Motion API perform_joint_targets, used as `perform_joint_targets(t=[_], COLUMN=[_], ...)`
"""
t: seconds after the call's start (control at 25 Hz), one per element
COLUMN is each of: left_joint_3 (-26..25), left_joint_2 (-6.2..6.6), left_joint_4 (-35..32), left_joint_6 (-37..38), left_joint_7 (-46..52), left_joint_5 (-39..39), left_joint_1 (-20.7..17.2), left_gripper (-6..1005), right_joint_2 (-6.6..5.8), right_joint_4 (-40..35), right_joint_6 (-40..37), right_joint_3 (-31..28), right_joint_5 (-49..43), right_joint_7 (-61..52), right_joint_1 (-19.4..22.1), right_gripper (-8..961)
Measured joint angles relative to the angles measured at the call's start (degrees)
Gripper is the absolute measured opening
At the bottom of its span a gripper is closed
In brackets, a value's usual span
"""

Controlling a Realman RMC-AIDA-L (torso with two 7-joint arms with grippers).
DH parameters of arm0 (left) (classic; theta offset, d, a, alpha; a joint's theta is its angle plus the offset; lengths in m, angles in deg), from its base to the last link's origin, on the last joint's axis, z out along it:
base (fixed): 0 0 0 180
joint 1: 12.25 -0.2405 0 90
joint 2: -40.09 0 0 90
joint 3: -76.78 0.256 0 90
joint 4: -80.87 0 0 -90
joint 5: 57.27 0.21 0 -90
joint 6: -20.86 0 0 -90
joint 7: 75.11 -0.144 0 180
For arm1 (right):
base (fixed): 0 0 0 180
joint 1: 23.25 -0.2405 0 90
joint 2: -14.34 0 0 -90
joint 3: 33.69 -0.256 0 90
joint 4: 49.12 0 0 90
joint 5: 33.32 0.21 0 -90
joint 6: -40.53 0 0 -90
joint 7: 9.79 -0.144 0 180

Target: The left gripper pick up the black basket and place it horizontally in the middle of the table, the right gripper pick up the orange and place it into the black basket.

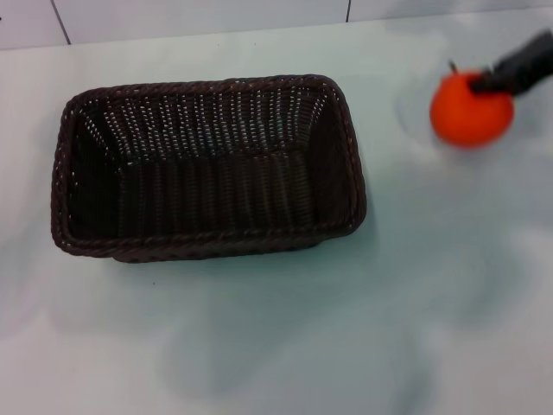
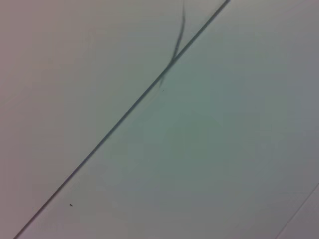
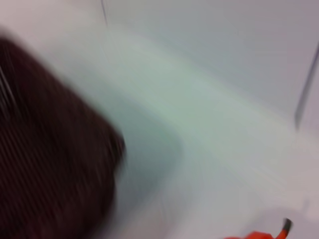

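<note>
The black basket (image 1: 207, 169) lies lengthwise on the table (image 1: 346, 346), left of the middle in the head view, open side up and empty. Its dark side also fills one edge of the right wrist view (image 3: 45, 149). The orange (image 1: 471, 111) is at the far right. My right gripper (image 1: 494, 85) reaches in from the right edge and is closed on the orange's top. A sliver of the orange shows at the edge of the right wrist view (image 3: 251, 235). My left gripper is out of view; the left wrist view shows only a pale surface crossed by a dark line (image 2: 124, 114).
The table's far edge meets a white tiled wall (image 1: 199, 15) at the top of the head view. Bare tabletop lies between the basket and the orange and in front of the basket.
</note>
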Motion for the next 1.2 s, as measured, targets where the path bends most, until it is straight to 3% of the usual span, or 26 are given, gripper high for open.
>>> perform_joint_targets(t=[0.04,0.08,0.24,0.32,0.4,0.64,0.76,0.88,1.2], left_joint_3=[0.0,0.0,0.0,0.0,0.0,0.0,0.0,-0.2,-0.5], left_joint_2=[0.00,-0.02,-0.14,-0.23,-0.30,-0.35,-0.45,-0.47,-0.28], left_joint_4=[0.0,0.0,0.0,0.0,0.0,0.1,0.1,0.1,0.1], left_joint_6=[0.0,0.1,0.2,0.3,0.6,1.2,1.3,1.4,1.7], left_joint_7=[0.0,0.0,0.1,0.1,0.1,0.1,0.1,0.1,-0.3], left_joint_5=[-0.1,-0.2,-0.2,-0.1,-0.1,-0.3,-0.3,-0.3,-0.6], left_joint_1=[-0.1,-0.1,-0.3,-0.3,-0.3,-0.4,-0.4,-0.4,0.1], left_gripper=[905,905,905,905,905,905,905,905,905], right_joint_2=[-0.13,-0.13,-0.02,0.84,2.50,8.30,9.89,10.82,10.93], right_joint_4=[0.3,0.3,3.4,5.4,6.0,6.4,7.0,7.4,8.2], right_joint_6=[-0.1,-0.1,-1.7,-3.0,-3.6,-3.7,-1.6,0.4,0.1], right_joint_3=[-1.8,-1.8,-1.6,-0.2,1.9,8.8,12.5,13.9,13.3], right_joint_5=[7.6,7.6,25.7,32.7,36.9,40.2,40.1,40.2,42.3], right_joint_7=[3.4,3.4,10.6,13.5,15.1,18.1,18.4,18.4,19.4], right_joint_1=[0.6,0.6,1.3,0.7,-0.4,-3.6,-4.7,-4.7,-2.8], right_gripper=[67,67,66,66,65,85,116,170,343])
